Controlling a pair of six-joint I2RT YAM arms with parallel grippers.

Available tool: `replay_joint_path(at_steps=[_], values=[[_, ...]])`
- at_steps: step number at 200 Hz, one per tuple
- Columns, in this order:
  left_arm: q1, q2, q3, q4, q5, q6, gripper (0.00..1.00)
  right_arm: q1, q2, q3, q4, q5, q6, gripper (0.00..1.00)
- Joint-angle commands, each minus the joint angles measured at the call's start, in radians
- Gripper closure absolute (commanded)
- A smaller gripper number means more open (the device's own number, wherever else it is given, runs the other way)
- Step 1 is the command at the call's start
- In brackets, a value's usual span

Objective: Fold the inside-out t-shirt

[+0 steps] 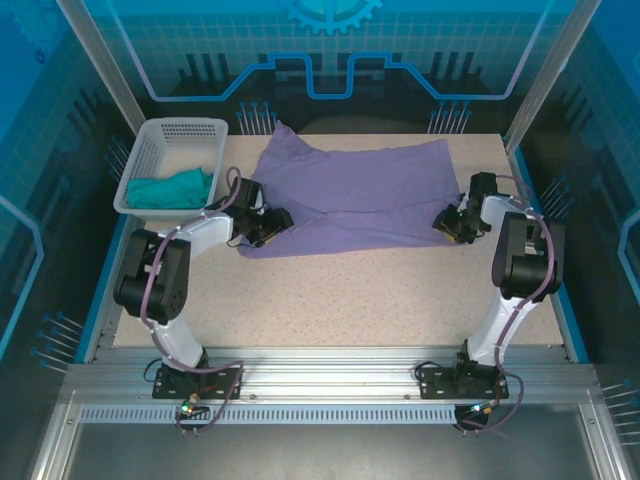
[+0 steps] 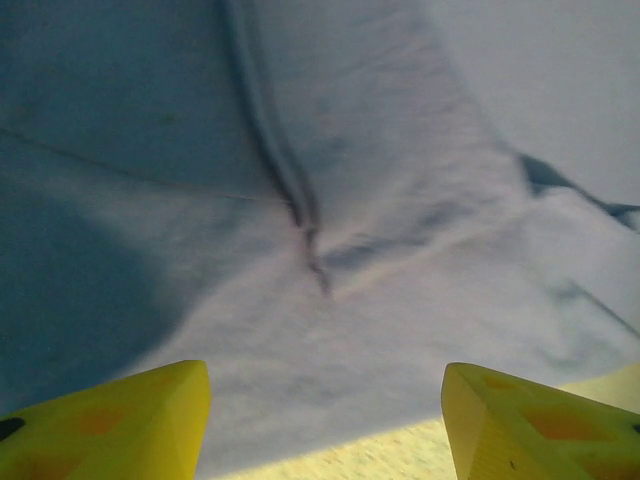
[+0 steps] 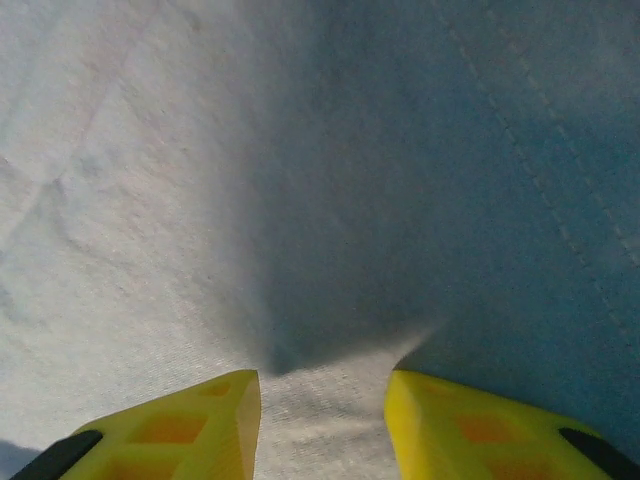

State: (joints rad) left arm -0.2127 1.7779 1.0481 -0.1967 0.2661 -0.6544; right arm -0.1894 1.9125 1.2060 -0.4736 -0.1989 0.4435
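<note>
1. Lavender-purple cloth t-shirt [image 1: 350, 190] lies flat on the speckled worktop [image 1: 340, 300], just right of the white mesh basket [image 1: 185, 125].
2. Its long axis runs straight away from the basket. Collar end: cannot tell.
3. Left gripper [image 2: 325, 385] gapes wide at the basket-side corner. Right gripper [image 3: 322, 385] is parted more narrowly at the far end. Both are empty.
4. Risk: you pinch only one layer and the fold drags crooked.

The top external camera looks steeply down from above and behind the arm bases, far enough back to take in the whole table [image 1: 350, 300] and the lavender t-shirt [image 1: 350, 190] on its far half. Each wrist camera looks out between its own yellow fingers from very close. The one on the left gripper [image 2: 325, 430] sees the shirt's near edge, and the one on the right gripper [image 3: 322, 425] sees the same cloth.
</note>
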Motion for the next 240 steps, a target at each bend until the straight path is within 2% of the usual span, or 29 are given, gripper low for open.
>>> replay_joint_path(at_steps=[1, 26, 41, 68, 80, 92, 110, 121, 139, 156, 187, 215, 240], values=[[0.009, 0.019, -0.038, 0.048, -0.016, 0.017, 0.37, -0.024, -0.034, -0.037, -0.077, 0.022, -0.008, 0.6], [0.006, 0.02, -0.111, 0.068, 0.011, 0.021, 0.37, -0.081, -0.111, -0.142, -0.063, -0.013, 0.009, 0.61], [-0.001, -0.001, -0.178, 0.064, 0.037, 0.017, 0.37, -0.093, -0.171, -0.21, -0.071, 0.014, 0.011, 0.62], [-0.034, -0.156, -0.346, 0.061, 0.053, -0.009, 0.37, -0.155, -0.364, -0.404, -0.028, 0.042, 0.049, 0.62], [-0.05, -0.252, -0.39, 0.053, 0.062, -0.027, 0.37, -0.146, -0.457, -0.431, -0.013, 0.053, 0.03, 0.62], [-0.054, -0.339, -0.402, 0.034, 0.068, -0.033, 0.36, -0.049, -0.55, -0.421, -0.002, 0.095, -0.037, 0.61], [-0.034, -0.41, -0.363, -0.007, 0.056, -0.016, 0.35, 0.21, -0.629, -0.39, 0.057, 0.191, -0.188, 0.59], [-0.001, -0.406, -0.341, -0.021, 0.05, -0.016, 0.35, 0.374, -0.637, -0.373, 0.129, 0.191, -0.275, 0.55], [0.063, -0.355, -0.328, -0.003, 0.096, -0.031, 0.35, 0.611, -0.571, -0.316, 0.225, 0.223, -0.383, 0.51], [0.098, -0.317, -0.327, 0.021, 0.123, -0.036, 0.37, 0.767, -0.435, -0.216, 0.286, 0.224, -0.439, 0.49], [0.116, -0.276, -0.339, 0.023, 0.121, -0.01, 0.4, 0.922, -0.163, -0.025, 0.327, 0.193, -0.496, 0.44], [0.121, -0.245, -0.369, 0.046, 0.112, -0.001, 0.4, 0.99, 0.032, 0.119, 0.28, 0.204, -0.543, 0.43], [0.125, -0.238, -0.401, 0.064, 0.114, 0.0, 0.4, 1.021, 0.12, 0.18, 0.246, 0.223, -0.573, 0.43]])
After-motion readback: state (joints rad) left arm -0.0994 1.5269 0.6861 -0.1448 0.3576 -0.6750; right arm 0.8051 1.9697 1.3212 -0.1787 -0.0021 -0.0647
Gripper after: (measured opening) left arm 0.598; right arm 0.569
